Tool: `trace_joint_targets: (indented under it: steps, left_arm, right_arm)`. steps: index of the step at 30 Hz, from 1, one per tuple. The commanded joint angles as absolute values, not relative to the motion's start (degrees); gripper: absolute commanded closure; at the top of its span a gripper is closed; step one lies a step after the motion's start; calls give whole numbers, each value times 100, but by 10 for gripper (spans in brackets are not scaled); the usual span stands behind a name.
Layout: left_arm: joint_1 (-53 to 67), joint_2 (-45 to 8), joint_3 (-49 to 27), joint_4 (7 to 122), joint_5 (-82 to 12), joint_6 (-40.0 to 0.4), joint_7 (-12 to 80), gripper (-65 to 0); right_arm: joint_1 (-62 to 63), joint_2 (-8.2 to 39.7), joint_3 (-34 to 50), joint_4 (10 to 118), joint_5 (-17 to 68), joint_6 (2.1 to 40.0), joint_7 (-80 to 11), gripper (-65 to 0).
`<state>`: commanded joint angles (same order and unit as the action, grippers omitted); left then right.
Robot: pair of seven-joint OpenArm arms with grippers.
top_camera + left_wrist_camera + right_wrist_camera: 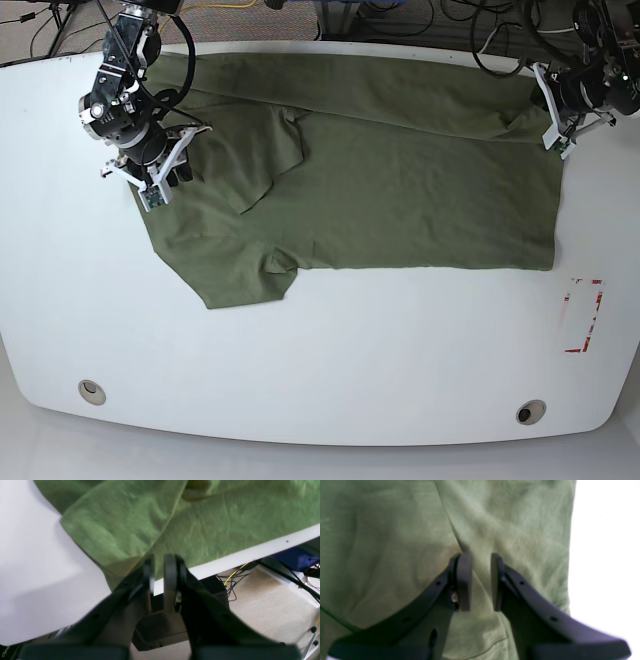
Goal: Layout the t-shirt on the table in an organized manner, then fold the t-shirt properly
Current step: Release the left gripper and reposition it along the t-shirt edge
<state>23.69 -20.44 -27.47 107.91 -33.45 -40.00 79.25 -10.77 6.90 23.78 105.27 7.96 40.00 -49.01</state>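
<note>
Partly out of frame: t-shirt (395,542), table (605,555).

Tangled cables (232,585) – one yellow, black box (160,627), beige floor (265,610), blue object (292,558)

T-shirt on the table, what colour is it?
Plain olive green t-shirt, no print; the base view shows it best.

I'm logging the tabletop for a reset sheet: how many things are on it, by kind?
T-shirt: 1
Metal grommets: 2 (second)
Red tape rectangle: 1
Total: 4
</note>
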Motion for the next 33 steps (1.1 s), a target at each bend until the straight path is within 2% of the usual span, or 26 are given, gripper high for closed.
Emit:
trace_joint_targets:
  steps: [7, 21, 33]
  left_arm:
    - [2334, -2088, -2747, 10220, -3345, -4000, 7916, -40]
    - [2105, -2211, -2765, 10167, -3336, -4000, 7802, -40]
    - [1499, -2325, -2774, 10167, -2721, -4000, 7802, -40]
  right_arm:
    - [-1077, 690, 2378, 10527, 796, 4000, -4901, -124]
    - [-1077, 690, 2378, 10527, 796, 4000, -4901, -124]
    - [-1077, 690, 2378, 10527, 804, 4000, -4901, -124]
